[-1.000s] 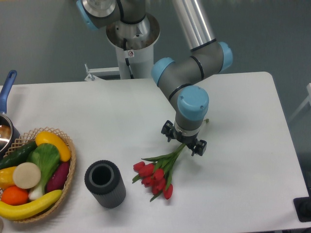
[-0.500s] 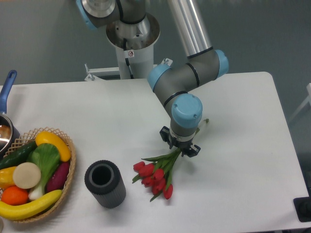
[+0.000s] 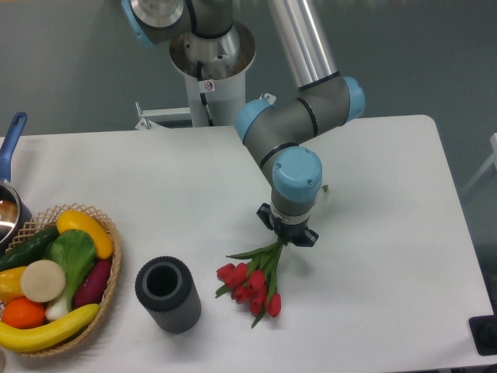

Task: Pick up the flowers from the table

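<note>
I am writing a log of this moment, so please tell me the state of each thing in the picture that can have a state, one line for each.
gripper: down on the flower stems, looks closed on them
flowers: buds closed, bunch lying low over the table, stems in the gripper
dark cylinder: upright, open top, looks empty
basket: full of toy fruit and vegetables
pot: at the left edge, mostly cut off, contents unclear

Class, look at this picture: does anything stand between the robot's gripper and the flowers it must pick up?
Nothing visible does. The gripper is already down on the green stems of the flowers, apparently closed on them. The black cylinder stands off to the side.
</note>
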